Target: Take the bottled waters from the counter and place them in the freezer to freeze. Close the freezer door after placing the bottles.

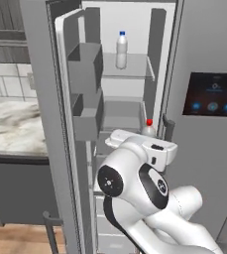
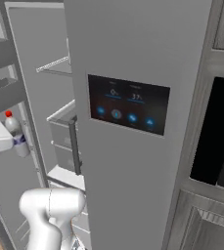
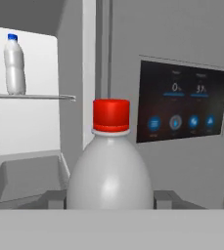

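Fingers (image 3: 111,200) clamped on red-capped bottle (image 3: 110,166), open freezer (image 1: 135,30), blue-capped bottle (image 1: 121,49) on glass shelf (image 1: 135,74)

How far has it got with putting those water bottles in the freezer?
One is done: the blue-capped bottle stands on an upper glass shelf inside the freezer. The gripper is shut on the red-capped bottle, carrying it at the freezer opening. Left: set it down, let go, and shut the freezer door, which stands open.

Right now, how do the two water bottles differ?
The translucent whitish plastic bottle with the blue cap stands free on the upper glass shelf in the freezer; the whitish plastic bottle with the red cap is lower, gripped between the jaws. Both are upright and capped.
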